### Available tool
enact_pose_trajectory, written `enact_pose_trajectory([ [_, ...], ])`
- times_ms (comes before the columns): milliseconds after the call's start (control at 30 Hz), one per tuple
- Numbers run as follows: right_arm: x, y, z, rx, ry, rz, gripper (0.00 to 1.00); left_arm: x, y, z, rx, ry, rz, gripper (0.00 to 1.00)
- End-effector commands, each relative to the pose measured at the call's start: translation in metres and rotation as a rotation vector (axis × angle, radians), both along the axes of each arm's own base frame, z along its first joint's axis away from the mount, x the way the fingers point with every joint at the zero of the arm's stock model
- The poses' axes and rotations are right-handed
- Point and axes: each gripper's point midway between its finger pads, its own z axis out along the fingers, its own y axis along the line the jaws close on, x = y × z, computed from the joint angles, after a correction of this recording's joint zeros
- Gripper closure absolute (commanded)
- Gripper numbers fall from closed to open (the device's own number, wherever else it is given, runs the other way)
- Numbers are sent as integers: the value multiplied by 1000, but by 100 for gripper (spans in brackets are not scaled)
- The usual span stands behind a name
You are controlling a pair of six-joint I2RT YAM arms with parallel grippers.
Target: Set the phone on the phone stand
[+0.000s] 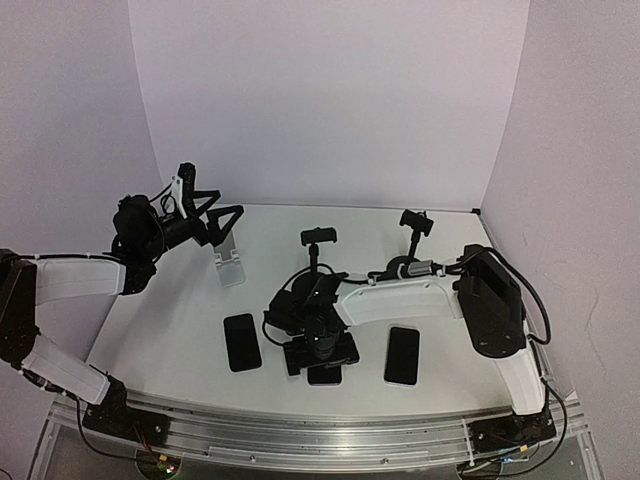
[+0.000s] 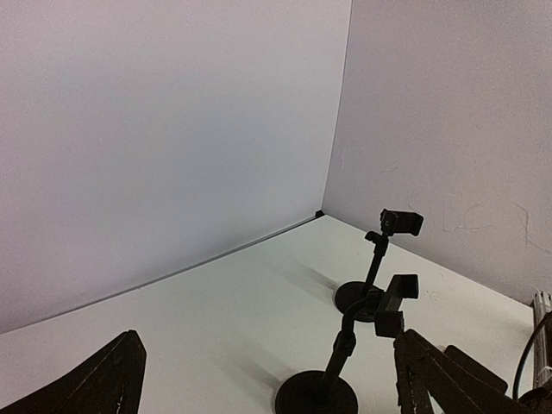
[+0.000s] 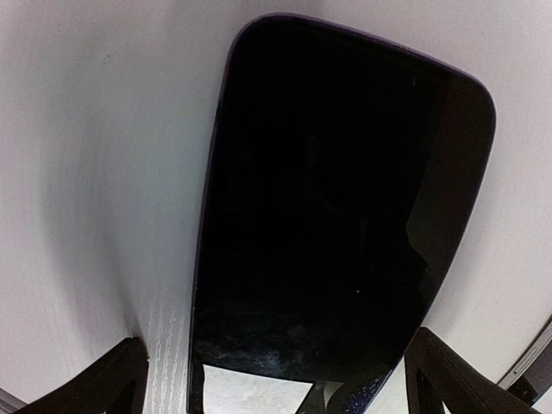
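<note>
Three dark phones lie flat on the white table (image 1: 180,310): one at the left (image 1: 241,341), one in the middle (image 1: 323,375), one at the right (image 1: 402,355). My right gripper (image 1: 322,350) is low over the middle phone. In the right wrist view that phone (image 3: 336,190) fills the frame, and the gripper (image 3: 276,366) is open with a finger on either side of its near end. A white phone stand (image 1: 230,263) stands at the back left. My left gripper (image 1: 212,207) is raised in front of it, open and empty (image 2: 267,384).
Two black clamp stands on round bases stand mid-table (image 1: 318,240) and back right (image 1: 415,225); both show in the left wrist view (image 2: 379,297) (image 2: 392,226). White walls close the back and both sides. A metal rail (image 1: 300,430) runs along the near edge.
</note>
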Motion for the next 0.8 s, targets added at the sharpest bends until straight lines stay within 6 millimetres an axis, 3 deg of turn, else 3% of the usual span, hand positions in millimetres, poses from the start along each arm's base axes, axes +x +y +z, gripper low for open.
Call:
enact_pose_trajectory([
  [0, 1, -8, -12, -15, 43, -10, 5, -4, 0, 9, -16, -16, -10, 1],
  [233, -3, -15, -24, -30, 57, -8, 34, -5, 1, 9, -14, -19, -2, 0],
  [367, 1, -11, -16, -8, 25, 18, 46, -7, 1, 8, -11, -15, -6, 1],
  [500, 13, 3, 20, 41, -120, 70, 52, -17, 0, 2, 2, 5, -37, 1],
  [767, 27, 38, 128, 209, -529, 139, 53, -51, -9, -20, 85, 111, -173, 10],
])
